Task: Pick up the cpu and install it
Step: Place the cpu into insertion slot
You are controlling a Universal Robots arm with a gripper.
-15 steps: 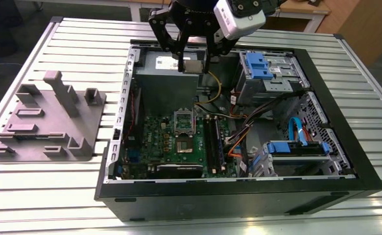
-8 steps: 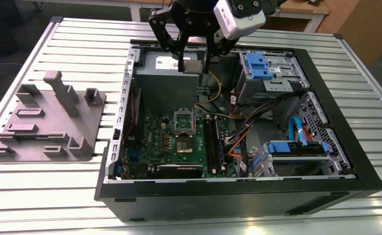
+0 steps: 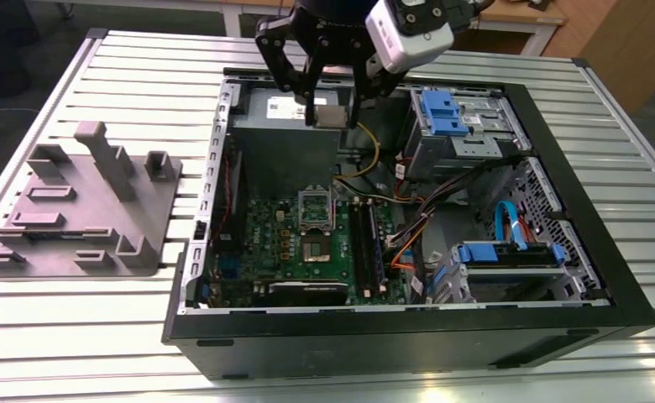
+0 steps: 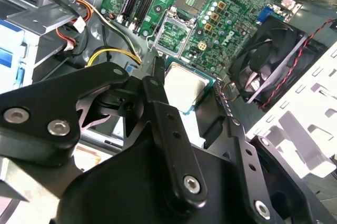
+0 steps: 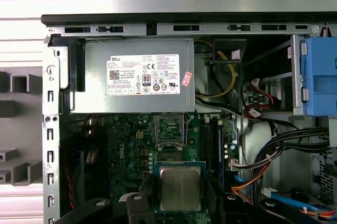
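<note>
Cpu is a thin flat square with a dull silvery metal top and a green rim, as you see in both wrist views. Your tool, black and built of jointed links, is clamped on it, one finger at each of two opposite edges. You hold it in the air above the open computer case. In the exterior view it stands before the grey power supply box. The green motherboard with its square socket lies lower, apart from the chip.
</note>
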